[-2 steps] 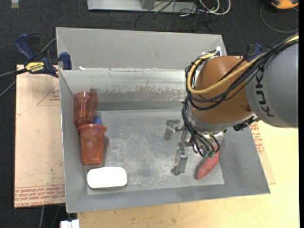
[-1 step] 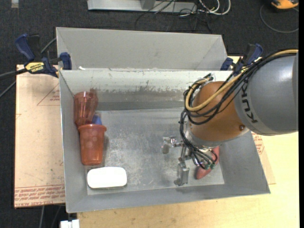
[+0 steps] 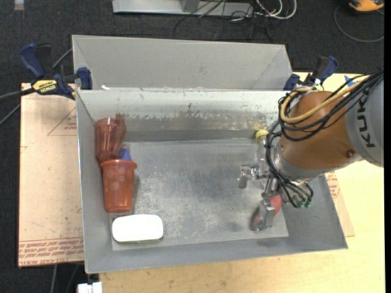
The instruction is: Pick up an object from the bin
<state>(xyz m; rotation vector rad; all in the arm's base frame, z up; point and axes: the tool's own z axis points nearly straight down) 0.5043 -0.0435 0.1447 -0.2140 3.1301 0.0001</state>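
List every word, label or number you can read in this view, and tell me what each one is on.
"KUK": black letters on the grey casing of the arm, running off the picture's edge, so the rest of the word is cut off.
Two orange cups, white oval object, bin: no text or marks to read on any of them.

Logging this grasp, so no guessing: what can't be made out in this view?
Camera view:
Yellow thing at the back wall: mostly hidden by the arm's orange cover.
Blue thing between the two red cups: too little shows to name it.
Bin floor under the gripper: hidden by wrist and cables.
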